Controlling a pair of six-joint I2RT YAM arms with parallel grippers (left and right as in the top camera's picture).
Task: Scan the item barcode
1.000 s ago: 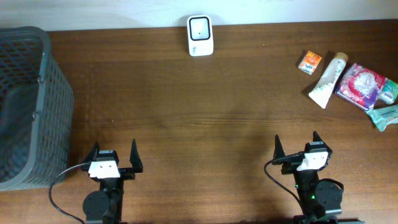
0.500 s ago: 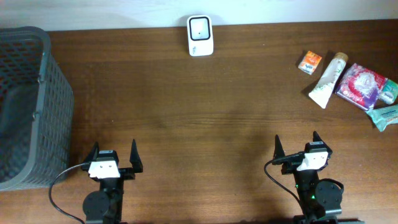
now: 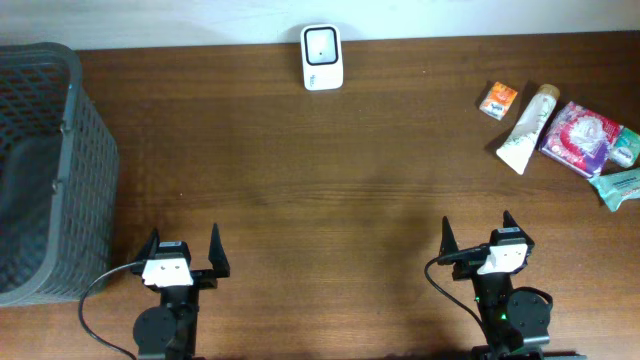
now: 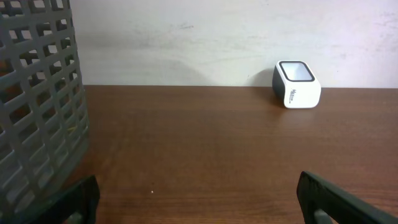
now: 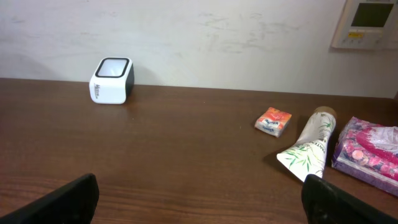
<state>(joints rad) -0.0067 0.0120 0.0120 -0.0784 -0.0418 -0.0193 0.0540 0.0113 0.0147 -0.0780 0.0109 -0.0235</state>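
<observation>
A white barcode scanner (image 3: 322, 57) with a dark window stands at the table's far edge, also seen in the left wrist view (image 4: 296, 84) and the right wrist view (image 5: 112, 80). Several items lie at the far right: a small orange packet (image 3: 498, 100), a white tube (image 3: 527, 129), a purple-pink pack (image 3: 581, 137) and teal packets (image 3: 622, 185). My left gripper (image 3: 183, 248) rests open at the near left with nothing between its fingers. Open and empty too, my right gripper (image 3: 478, 234) sits at the near right, well short of the items.
A dark grey mesh basket (image 3: 40, 170) stands along the left edge, close to the left gripper (image 4: 199, 198). Bare brown wood stretches between the grippers and the scanner. A wall panel (image 5: 367, 23) hangs behind the table on the right.
</observation>
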